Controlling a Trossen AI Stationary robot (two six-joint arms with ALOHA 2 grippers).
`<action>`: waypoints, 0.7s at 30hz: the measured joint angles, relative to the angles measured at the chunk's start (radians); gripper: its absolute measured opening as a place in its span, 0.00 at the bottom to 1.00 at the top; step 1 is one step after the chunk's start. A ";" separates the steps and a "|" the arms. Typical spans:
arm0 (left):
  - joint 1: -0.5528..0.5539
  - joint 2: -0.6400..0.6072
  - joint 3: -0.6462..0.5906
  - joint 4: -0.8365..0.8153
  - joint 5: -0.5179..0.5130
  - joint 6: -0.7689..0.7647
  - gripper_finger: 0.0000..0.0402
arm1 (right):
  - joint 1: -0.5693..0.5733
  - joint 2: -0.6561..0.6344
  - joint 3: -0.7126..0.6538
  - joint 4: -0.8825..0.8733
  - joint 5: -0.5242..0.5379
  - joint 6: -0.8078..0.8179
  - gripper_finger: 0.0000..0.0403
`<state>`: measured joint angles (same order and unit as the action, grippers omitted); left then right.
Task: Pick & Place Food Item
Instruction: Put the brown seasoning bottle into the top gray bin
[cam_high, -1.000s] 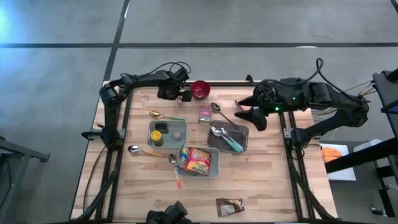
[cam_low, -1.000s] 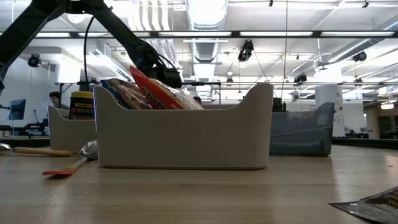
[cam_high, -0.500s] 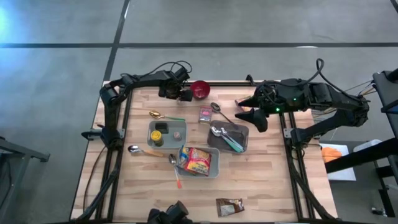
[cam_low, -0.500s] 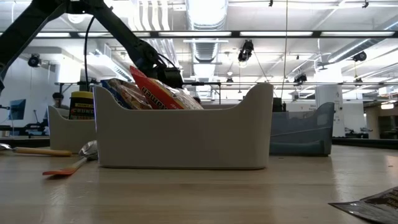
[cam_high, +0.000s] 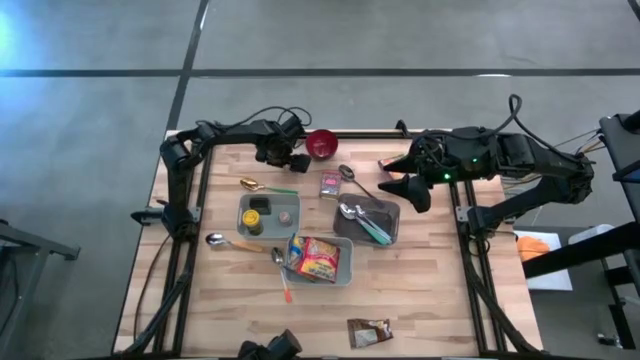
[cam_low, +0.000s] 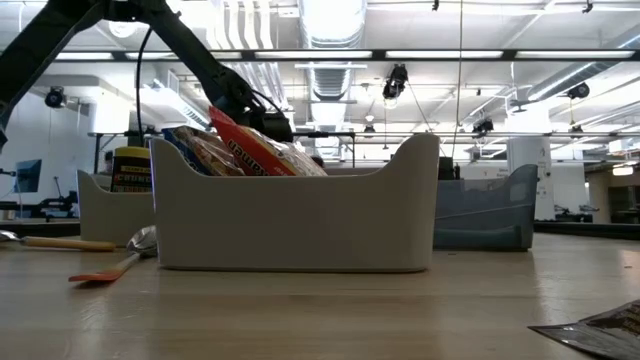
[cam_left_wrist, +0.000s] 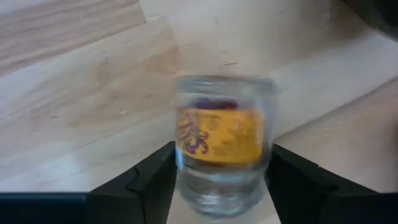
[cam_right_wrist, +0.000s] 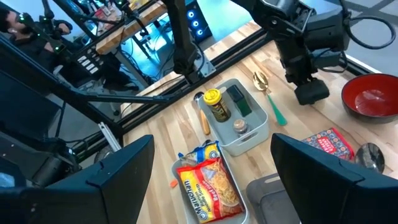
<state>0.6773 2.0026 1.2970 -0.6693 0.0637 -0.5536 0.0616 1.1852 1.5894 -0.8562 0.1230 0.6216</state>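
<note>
A wooden table (cam_high: 420, 290) is seen with the left gripper (cam_left_wrist: 219, 180) lowered at its far edge, beside a red bowl (cam_high: 322, 144). A small glass jar with a yellow label (cam_left_wrist: 222, 140) stands upright on the table between the left gripper's fingers (cam_left_wrist: 146, 180), which are pressed against its sides. The right gripper (cam_high: 402, 176) is held spread wide, raised above the table's right side.

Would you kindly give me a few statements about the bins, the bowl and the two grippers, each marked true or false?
1. The left gripper has a small glass jar with a yellow label between its fingers. True.
2. The red bowl sits inside the dark grey bin. False: it stands on the bare table by the far edge; the bin holds spoons.
3. The noodle packet lies in a light grey bin. True.
4. The right gripper is closed on a spoon. False: it hangs open above the table, holding nothing.
5. A yellow-lidded jar stands in the small light bin. True.
</note>
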 joint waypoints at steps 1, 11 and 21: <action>0.000 0.000 0.000 0.000 0.006 0.002 0.58 | 0.000 0.000 0.000 0.000 0.000 0.000 0.79; -0.005 0.000 -0.002 -0.001 -0.002 0.043 0.54 | 0.023 -0.001 0.000 0.001 0.000 0.000 0.79; -0.017 -0.001 -0.002 -0.001 -0.016 0.126 0.41 | 0.028 -0.001 0.000 0.000 0.003 0.000 0.79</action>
<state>0.6608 2.0014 1.2951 -0.6702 0.0481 -0.4273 0.0898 1.1847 1.5894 -0.8562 0.1257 0.6212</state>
